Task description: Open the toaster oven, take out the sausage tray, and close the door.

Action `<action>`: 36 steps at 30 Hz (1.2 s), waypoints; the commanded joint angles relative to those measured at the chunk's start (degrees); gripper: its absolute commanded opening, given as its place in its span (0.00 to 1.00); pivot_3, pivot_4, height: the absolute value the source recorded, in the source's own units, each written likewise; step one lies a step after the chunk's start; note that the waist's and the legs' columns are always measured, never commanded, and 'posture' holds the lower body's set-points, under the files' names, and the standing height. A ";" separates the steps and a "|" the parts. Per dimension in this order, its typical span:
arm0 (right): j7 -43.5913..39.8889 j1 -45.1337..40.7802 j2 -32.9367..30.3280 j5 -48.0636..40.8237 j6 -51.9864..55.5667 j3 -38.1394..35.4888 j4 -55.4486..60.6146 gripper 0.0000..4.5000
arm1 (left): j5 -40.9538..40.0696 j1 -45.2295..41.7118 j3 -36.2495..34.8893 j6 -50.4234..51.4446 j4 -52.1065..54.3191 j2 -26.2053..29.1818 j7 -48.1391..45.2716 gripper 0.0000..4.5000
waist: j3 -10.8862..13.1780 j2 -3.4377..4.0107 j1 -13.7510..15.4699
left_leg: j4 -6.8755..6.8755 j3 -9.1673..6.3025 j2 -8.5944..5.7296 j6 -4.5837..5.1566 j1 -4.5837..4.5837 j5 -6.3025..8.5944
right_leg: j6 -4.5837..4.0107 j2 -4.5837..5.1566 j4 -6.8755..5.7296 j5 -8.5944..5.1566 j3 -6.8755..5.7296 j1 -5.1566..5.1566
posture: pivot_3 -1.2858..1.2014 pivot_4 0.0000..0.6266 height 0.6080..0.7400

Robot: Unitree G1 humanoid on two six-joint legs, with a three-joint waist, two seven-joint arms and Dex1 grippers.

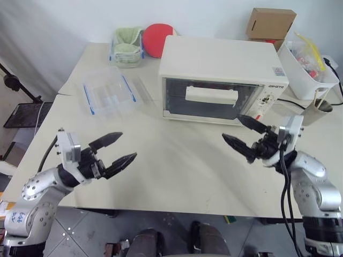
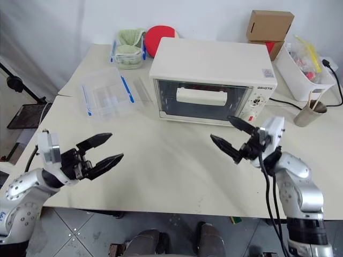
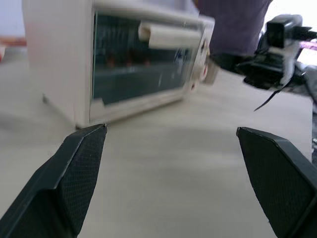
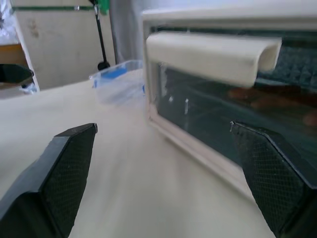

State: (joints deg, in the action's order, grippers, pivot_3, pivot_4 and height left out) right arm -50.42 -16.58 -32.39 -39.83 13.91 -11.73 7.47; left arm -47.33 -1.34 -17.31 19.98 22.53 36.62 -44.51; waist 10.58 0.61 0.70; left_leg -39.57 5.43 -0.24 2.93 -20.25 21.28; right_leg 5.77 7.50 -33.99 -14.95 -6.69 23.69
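My left gripper (image 1: pixel 113 149) sits at the near left, its two black fingers spread wide apart and pointing right and slightly away from me, with nothing between them. My left forearm bends in from the near left corner. My right gripper (image 1: pixel 245 135) sits at the near right, fingers just as wide and empty, aimed left and slightly away from me. My right forearm rises from the near right edge. The two grippers face each other, well apart.

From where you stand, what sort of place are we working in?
Probably a makeshift kitchen test bench in a lab rather than a real kitchen: a toaster oven sits on a plain pale table against a bare wall, with a clear plastic container, a cardboard box and a white bin around it.
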 commanded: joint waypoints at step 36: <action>-12.49 7.15 -2.03 13.62 -17.37 4.02 0.71 1.00 | 20.50 -35.59 13.43 -8.17 -35.27 -19.07 8.19 0.05 | 0.03 -0.06 0.65 | -0.42 0.17 0.08 0.04 -0.09 0.00 | 0.07 -0.66 -0.02 0.03 -0.54 -0.07 | 0.52 0.24 1.00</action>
State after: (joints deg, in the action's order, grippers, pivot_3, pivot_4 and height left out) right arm -62.82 -9.36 -34.71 -26.07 -1.60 -7.24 7.28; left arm -28.35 -35.77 -3.82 13.95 -11.69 17.69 -36.77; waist 10.60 0.55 1.35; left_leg -39.99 5.61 -0.13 2.97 -20.34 21.27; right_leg 5.84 6.79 -33.99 -14.92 -7.22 23.62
